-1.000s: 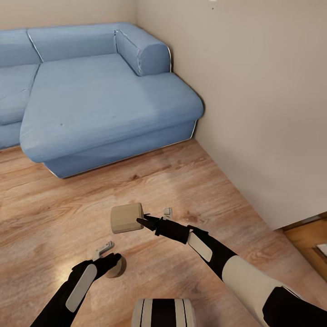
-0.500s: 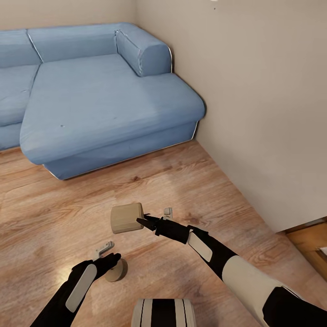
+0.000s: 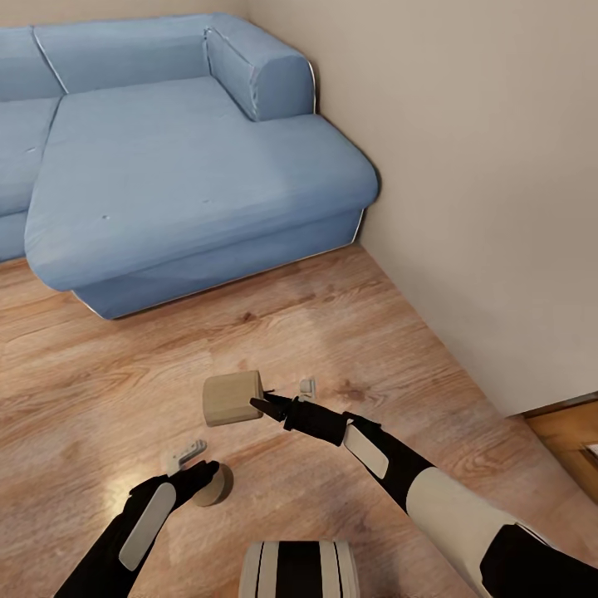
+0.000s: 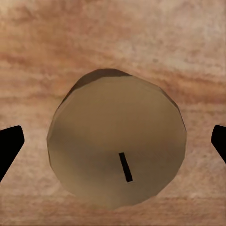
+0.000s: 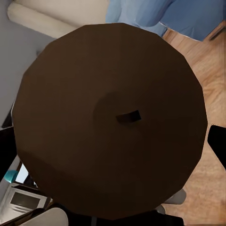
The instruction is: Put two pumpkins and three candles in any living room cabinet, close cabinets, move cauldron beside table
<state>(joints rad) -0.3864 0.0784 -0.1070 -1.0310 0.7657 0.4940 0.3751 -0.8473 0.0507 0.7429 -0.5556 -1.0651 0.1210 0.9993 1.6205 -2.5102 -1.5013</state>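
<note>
The right hand [image 3: 264, 404] grips one candle [image 3: 232, 398] sideways, ready for carrying. The left hand [image 3: 204, 476] hangs spread above a second candle [image 4: 117, 143] standing on the wood floor [image 3: 332, 324], poised to grasp.

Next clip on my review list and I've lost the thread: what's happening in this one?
The robot is on the wood floor beside a blue sofa, handling candles. Its right gripper holds one candle sideways above the floor, jaws closed on it. Its left gripper hovers over a second candle standing upright on the floor, jaws spread to either side and not yet closed.
</note>
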